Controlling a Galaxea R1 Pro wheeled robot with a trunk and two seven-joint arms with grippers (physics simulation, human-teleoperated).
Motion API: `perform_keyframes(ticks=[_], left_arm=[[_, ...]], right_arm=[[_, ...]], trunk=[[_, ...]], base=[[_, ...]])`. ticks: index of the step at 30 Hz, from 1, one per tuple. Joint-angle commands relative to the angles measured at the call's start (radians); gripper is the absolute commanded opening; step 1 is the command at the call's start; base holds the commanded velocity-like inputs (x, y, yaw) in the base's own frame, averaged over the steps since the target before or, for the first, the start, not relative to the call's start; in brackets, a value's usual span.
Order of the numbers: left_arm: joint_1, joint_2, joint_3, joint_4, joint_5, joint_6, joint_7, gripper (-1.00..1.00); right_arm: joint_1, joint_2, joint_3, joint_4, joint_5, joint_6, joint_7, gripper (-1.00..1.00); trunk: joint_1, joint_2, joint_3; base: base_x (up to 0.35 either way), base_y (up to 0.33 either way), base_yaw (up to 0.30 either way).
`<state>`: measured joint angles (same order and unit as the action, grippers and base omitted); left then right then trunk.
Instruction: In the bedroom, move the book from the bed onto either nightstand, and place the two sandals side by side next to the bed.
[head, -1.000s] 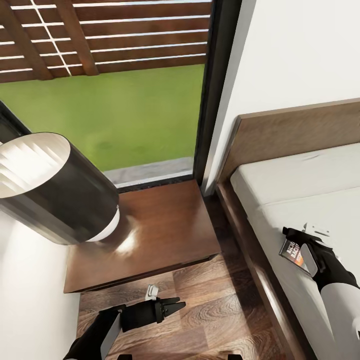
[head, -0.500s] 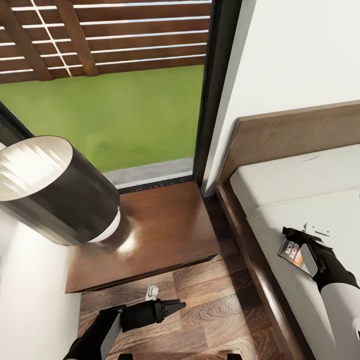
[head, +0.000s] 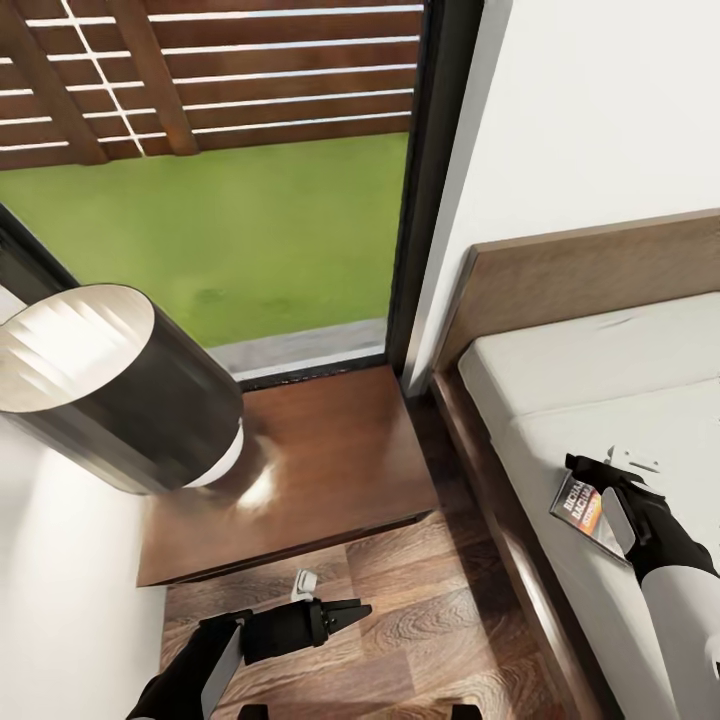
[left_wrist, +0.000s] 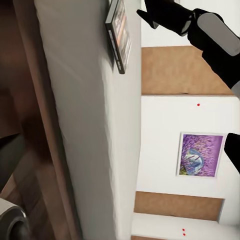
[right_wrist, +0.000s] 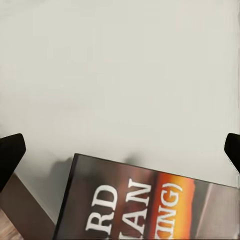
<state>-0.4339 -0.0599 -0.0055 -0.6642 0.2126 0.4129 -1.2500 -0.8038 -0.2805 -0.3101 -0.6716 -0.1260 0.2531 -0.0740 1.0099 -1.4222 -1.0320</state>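
Note:
The book (head: 577, 505), dark and orange with white lettering, lies flat on the pale mattress of the bed (head: 620, 370), close to its near side edge. My right gripper (head: 587, 482) hovers open just above the book, one fingertip (right_wrist: 10, 152) on each side and nothing between them. In the right wrist view the book (right_wrist: 145, 205) sits below the gap. The left wrist view shows the book (left_wrist: 119, 35) side-on at the mattress edge. My left gripper (head: 348, 612) is open, low over the floor in front of the nightstand (head: 320, 470). The sandals are out of view.
A black cylindrical lamp (head: 110, 385) stands on the nightstand's left part. Behind it a black-framed window (head: 220, 200) shows grass and a slatted fence. A narrow strip of wood floor (head: 450, 600) runs between nightstand and bed frame. A white wall (head: 70, 600) stands close on the left.
The head view has drifted slightly. The book lies still on the bed. Both arms hold about the same places.

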Motion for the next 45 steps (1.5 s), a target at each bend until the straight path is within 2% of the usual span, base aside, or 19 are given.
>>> perform_keyframes(ticks=[1,45], left_arm=[[0.000,0.000,-0.001,0.000,0.005,0.010,-0.002,1.00],[0.000,0.002,-0.001,0.000,0.004,0.010,-0.002,1.00]], right_arm=[[0.000,0.000,0.001,-0.002,-0.011,0.005,-0.005,1.00],[0.001,0.000,0.001,-0.002,-0.010,0.003,-0.009,1.00]], trunk=[[-0.004,0.007,0.003],[-0.173,0.315,0.141]], base=[[0.000,0.000,0.000],[0.000,0.000,0.000]])
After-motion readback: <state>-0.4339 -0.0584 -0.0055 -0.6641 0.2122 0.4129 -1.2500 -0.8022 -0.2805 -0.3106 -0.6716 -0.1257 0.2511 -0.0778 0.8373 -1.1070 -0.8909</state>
